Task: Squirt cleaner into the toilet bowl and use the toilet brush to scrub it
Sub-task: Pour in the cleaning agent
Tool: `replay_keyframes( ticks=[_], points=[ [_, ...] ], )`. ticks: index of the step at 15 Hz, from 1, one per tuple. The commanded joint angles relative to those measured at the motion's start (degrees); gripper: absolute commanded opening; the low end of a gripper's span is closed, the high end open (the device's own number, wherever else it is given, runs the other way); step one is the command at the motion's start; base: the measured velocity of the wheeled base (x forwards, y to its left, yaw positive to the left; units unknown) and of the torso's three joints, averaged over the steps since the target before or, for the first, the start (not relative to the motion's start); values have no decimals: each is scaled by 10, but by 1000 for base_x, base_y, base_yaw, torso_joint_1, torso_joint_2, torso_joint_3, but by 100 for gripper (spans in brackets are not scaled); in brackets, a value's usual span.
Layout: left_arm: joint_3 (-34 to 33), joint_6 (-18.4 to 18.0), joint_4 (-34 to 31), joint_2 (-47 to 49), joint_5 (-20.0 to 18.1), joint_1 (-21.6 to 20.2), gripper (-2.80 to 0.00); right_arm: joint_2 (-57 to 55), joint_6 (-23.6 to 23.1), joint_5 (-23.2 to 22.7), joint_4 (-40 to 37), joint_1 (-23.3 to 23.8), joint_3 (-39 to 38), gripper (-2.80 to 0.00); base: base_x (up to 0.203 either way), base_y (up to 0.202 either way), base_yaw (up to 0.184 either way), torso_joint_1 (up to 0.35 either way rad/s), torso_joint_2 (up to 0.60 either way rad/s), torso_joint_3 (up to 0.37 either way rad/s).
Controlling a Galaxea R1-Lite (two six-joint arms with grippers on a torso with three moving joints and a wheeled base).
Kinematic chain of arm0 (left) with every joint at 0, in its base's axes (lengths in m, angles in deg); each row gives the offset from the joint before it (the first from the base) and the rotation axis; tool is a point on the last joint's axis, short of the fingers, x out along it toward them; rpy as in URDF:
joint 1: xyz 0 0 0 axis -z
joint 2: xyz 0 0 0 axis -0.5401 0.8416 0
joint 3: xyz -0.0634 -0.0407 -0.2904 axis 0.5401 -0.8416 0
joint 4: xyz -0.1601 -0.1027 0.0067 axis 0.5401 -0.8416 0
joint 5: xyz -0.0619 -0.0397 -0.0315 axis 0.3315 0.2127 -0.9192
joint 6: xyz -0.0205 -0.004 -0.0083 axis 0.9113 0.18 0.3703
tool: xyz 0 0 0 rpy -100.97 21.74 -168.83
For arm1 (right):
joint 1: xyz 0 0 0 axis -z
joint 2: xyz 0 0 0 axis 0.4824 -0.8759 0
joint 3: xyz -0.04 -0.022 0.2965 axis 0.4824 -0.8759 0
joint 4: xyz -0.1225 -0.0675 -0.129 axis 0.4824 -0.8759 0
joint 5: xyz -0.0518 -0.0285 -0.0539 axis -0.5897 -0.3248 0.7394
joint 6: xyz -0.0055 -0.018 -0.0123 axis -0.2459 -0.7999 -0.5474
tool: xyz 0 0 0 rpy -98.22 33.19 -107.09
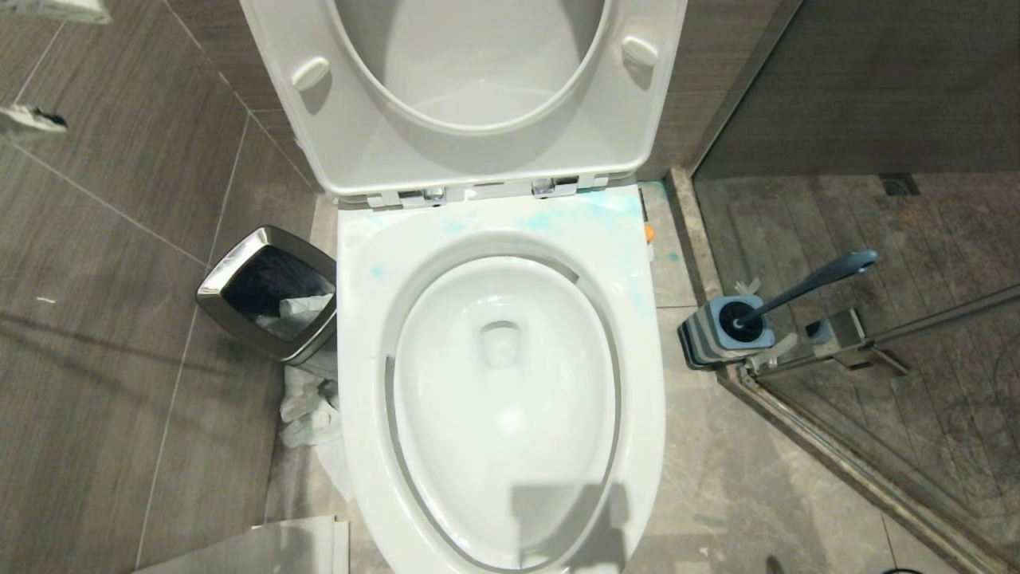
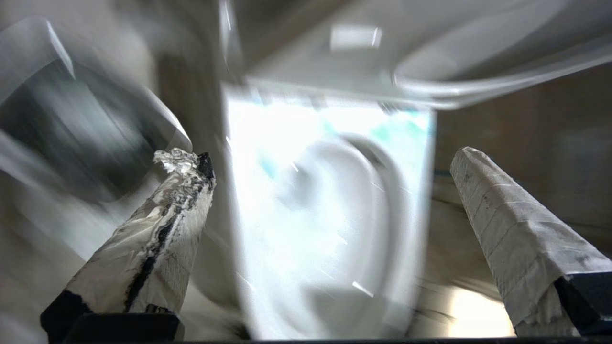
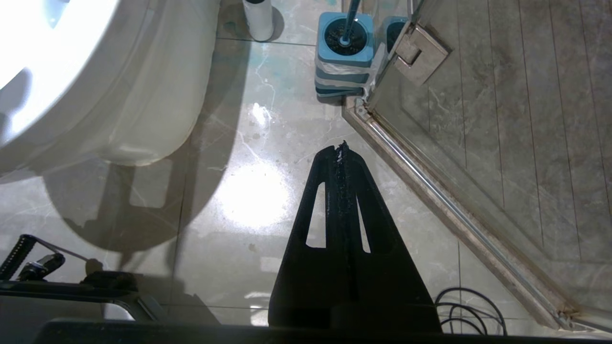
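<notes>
Left tool [image 2: 330, 157] spread wide, nothing between its two taped fingers [image 2: 507, 224], pointing over the toilet bowl [image 2: 330, 215]; that view is smeared with motion. Right tool [image 3: 341, 149] pressed fully shut, holding nothing, hanging low over the floor [image 3: 229, 143] between the bowl's outer wall and the shower door track [image 3: 430, 186]. Only the left tool's fingertips show in the head view, at its upper left edge. One toilet bowl [image 1: 502, 383], seat and lid [image 1: 478, 96] both up against the wall, pale blue cleaner smears [image 1: 558, 217] across the back rim near the two chrome hinges. One toilet brush [image 1: 805, 285], handle leaning away from the bowl, standing in one holder [image 1: 721, 331] on the floor to the robot's right, just beside the shower door corner and near the bowl's rim. One chrome-rimmed bin [image 1: 267, 291] close against the bowl's left side, crumpled paper [image 1: 307, 406] on the floor under it. Open floor lies right of the bowl up to the track; left side is tighter.
</notes>
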Motion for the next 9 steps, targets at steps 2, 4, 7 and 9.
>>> replay_keyframes(
  ticks=[2,4,7,9],
  points=[
    [-11,-228,181,-50,27,1,-280,0,0,0,0,0,0,-280,0,0,0,0,0,0],
    [-14,-241,231,-70,26,3,-280,0,0,0,0,0,0,-280,0,0,0,0,0,0],
    [-29,-251,267,-128,28,28,-280,0,0,0,0,0,0,-280,0,0,0,0,0,0],
    [-54,-259,270,-189,28,30,-280,0,0,0,0,0,0,-280,0,0,0,0,0,0]
  ],
)
